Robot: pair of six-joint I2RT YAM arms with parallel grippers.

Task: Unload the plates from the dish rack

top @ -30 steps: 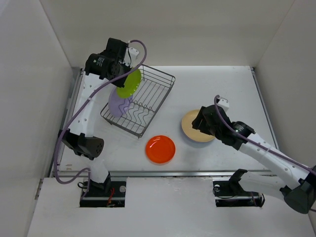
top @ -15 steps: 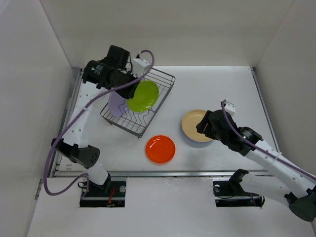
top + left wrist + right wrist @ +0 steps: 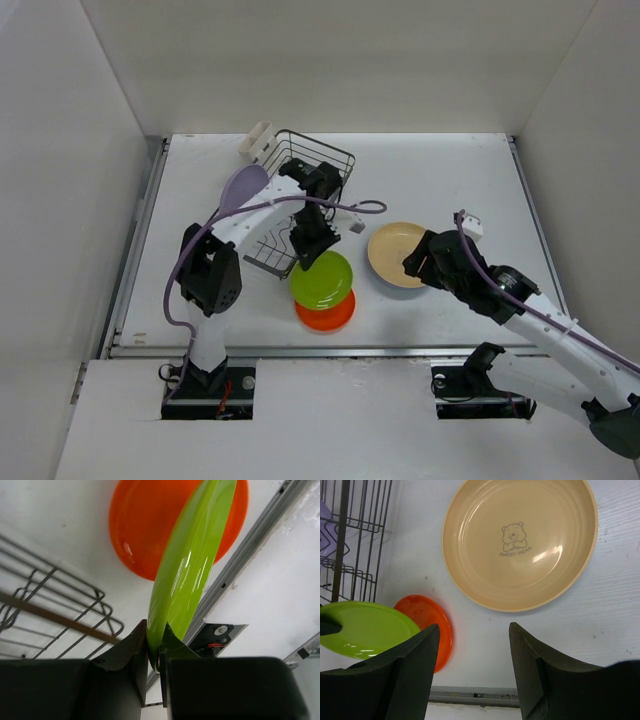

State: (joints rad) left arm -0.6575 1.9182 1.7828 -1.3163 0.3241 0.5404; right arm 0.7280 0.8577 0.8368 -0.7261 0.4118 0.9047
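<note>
Lime green plate (image 3: pixel 321 279) at centre of top view, overlapping red-orange plate (image 3: pixel 327 314) lying on table (image 3: pixel 450 180). Rim pinched in left gripper (image 3: pixel 154 630), jaws clamped on it. Lavender plate (image 3: pixel 243 187) at left edge of dish rack (image 3: pixel 322 152), upper centre. Tan plate (image 3: pixel 395 255) flat, right of centre. Right gripper (image 3: pixel 474 630) just beside it, fingers apart, empty.

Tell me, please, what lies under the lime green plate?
The red-orange plate lies on the table under the lime green plate, which the left gripper holds. Its far part is covered in the top view.
</note>
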